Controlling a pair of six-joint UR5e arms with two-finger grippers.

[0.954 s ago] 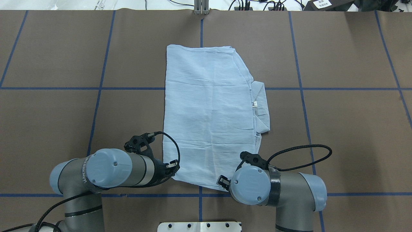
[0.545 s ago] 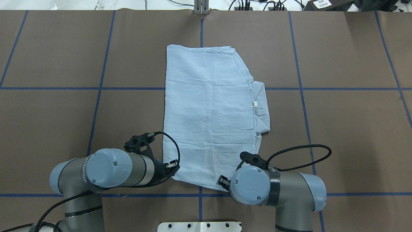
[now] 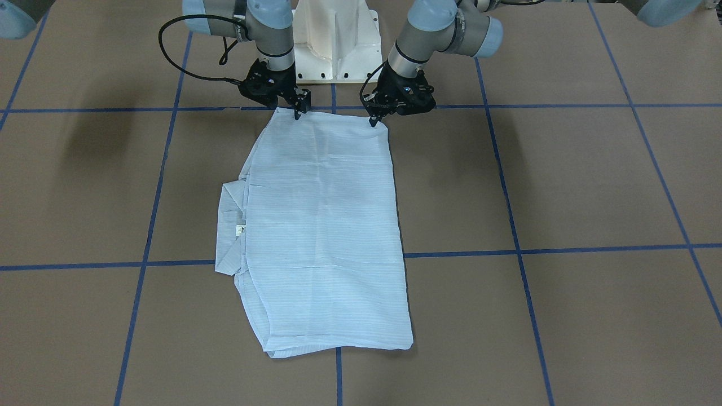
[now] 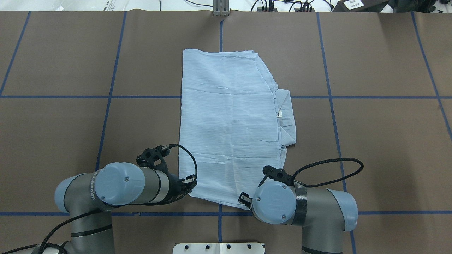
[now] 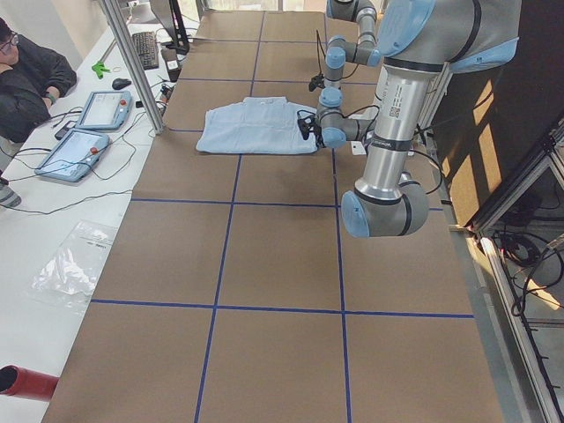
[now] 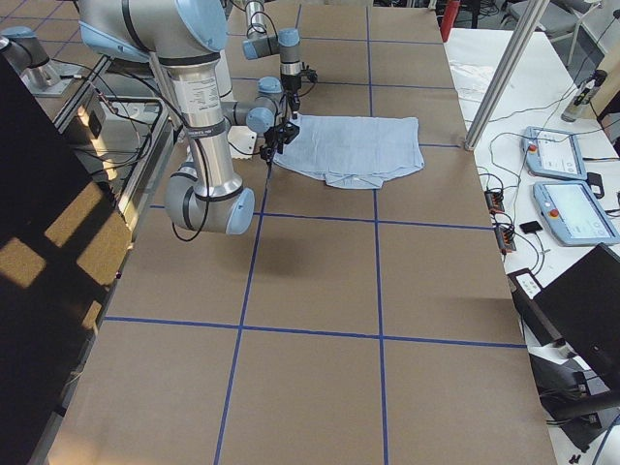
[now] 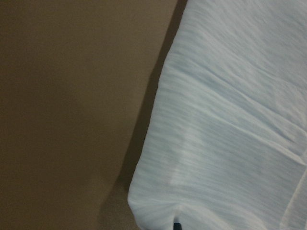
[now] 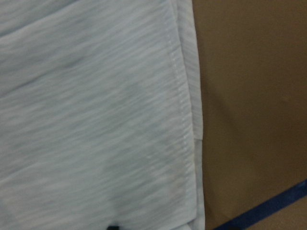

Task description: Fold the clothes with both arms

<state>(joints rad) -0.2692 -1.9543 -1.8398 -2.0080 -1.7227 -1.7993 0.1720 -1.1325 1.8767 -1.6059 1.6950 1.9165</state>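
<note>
At the bottom of the overhead frame the left arm (image 4: 120, 183) comes in from the lower left and the right arm (image 4: 275, 203) from the lower right, both bent down to the nearest edge of the shirt (image 4: 226, 123). In the front-facing view that edge lies near the top of the frame. There the left gripper (image 3: 373, 119) stands on the shirt's upper right corner and the right gripper (image 3: 297, 114) on its upper left corner. The left has its fingers shut on the cloth; the right is still wide open and starting to close. The left wrist view shows the corner puckering toward a dark fingertip (image 7: 177, 225) at the bottom edge. The right wrist view shows a stitched hem and another dark tip (image 8: 112, 226) at the bottom.

The shirt lies flat in the middle of the overhead frame, folded into a long rectangle that runs from lower centre to upper centre. Layered side edges show along its right side. Halfway up, the collar (image 4: 286, 118) juts out to the right, with the small neck tag (image 4: 279, 114) just inside it. The far hem is straight and sits a little below the top of the frame.

The brown table (image 4: 370, 141) is crossed by blue tape lines (image 4: 53, 96). Past its far edge, cables (image 4: 282, 5) lie along the top of the frame.
</note>
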